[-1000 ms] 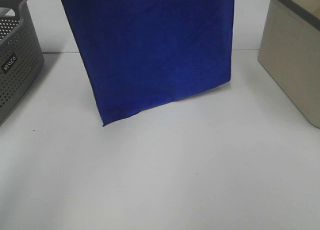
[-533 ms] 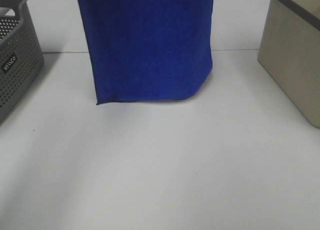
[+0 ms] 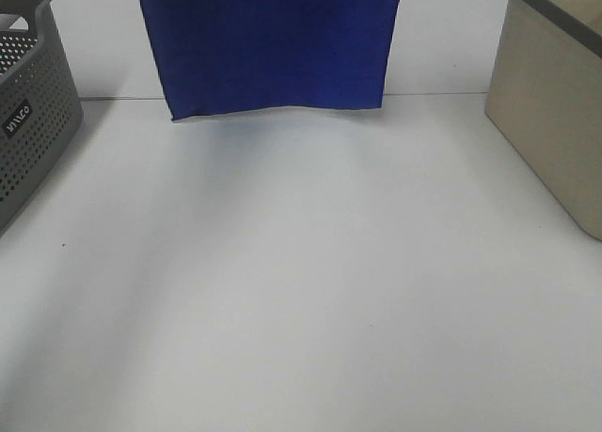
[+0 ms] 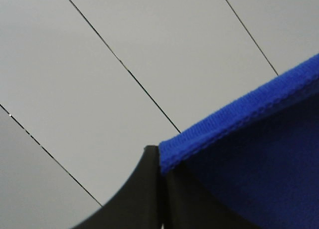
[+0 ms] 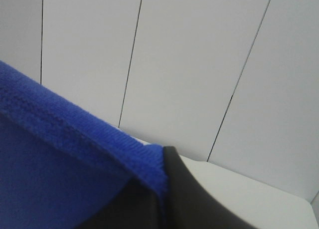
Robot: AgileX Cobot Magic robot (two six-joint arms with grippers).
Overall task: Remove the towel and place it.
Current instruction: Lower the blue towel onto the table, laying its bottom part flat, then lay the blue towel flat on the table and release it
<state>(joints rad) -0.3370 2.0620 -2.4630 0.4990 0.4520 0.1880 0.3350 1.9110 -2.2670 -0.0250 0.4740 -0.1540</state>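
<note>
While the towel is held hanging above the far side of the desk, lower edge clear of it, one top corner is clamped in the left fingers and one in the right fingers. Only the hems are gripped; a slip at either corner is judged likely to drop it crumpled.

The towel is matt, napped blue cloth with stitched hems; the table is smooth white.
</note>
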